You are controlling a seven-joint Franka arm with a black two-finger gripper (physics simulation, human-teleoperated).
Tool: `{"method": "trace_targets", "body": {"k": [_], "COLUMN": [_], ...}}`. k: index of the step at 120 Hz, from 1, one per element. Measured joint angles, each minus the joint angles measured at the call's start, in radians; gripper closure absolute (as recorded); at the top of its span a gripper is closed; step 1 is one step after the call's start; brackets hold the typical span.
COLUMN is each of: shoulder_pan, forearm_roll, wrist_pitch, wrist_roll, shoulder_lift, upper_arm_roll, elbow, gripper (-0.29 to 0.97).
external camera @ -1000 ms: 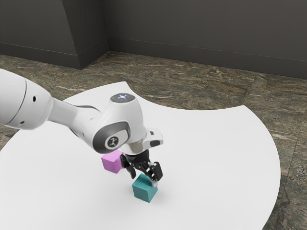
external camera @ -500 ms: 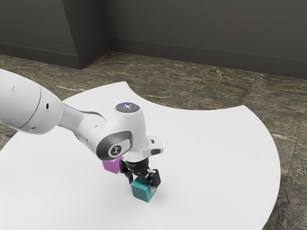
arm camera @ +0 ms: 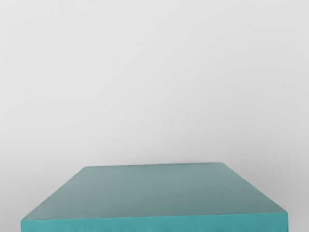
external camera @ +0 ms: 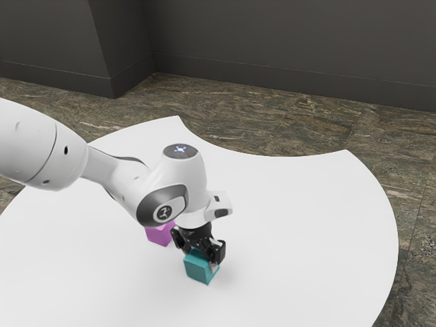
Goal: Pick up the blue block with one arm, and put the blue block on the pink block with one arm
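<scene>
The blue block (external camera: pixel 198 268), teal in colour, rests on the white table (external camera: pixel 306 225) in the exterior view. My black gripper (external camera: pixel 199 253) has come down over it, one finger against each side, and is shut on it. The block still touches the table. Just behind it, toward the exterior view's left, the pink block (external camera: pixel 159 234) is partly hidden by my wrist. In the wrist view the blue block's top face (arm camera: pixel 159 191) lies right under my hand.
The round white table drops to a brown stone floor (external camera: pixel 286 116) past its curved edge. Dark walls (external camera: pixel 272 41) stand far behind. My white arm (external camera: pixel 61 160) reaches in from the exterior view's left.
My hand has dropped from just above the blue block down around it. The fingers have drawn in against its sides, and the block has shifted slightly toward the pink block.
</scene>
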Motion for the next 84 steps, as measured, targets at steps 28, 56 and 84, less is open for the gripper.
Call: {"method": "trace_targets", "body": {"k": [28,56,84], "shoulder_pan": [0.003,0.016,0.01], "forearm_roll": [0.005,0.004,-0.012], "wrist_pitch": [-0.046,-0.119,-0.162], "wrist_roll": [-0.002,0.042,0.107], "shoulder_lift": [-0.117,-0.166,-0.15], "upper_arm_roll": [0.039,0.16,0.202], "elbow": [-0.002,0.005,0.069], "gripper": [0.29,0.29,0.29]}}
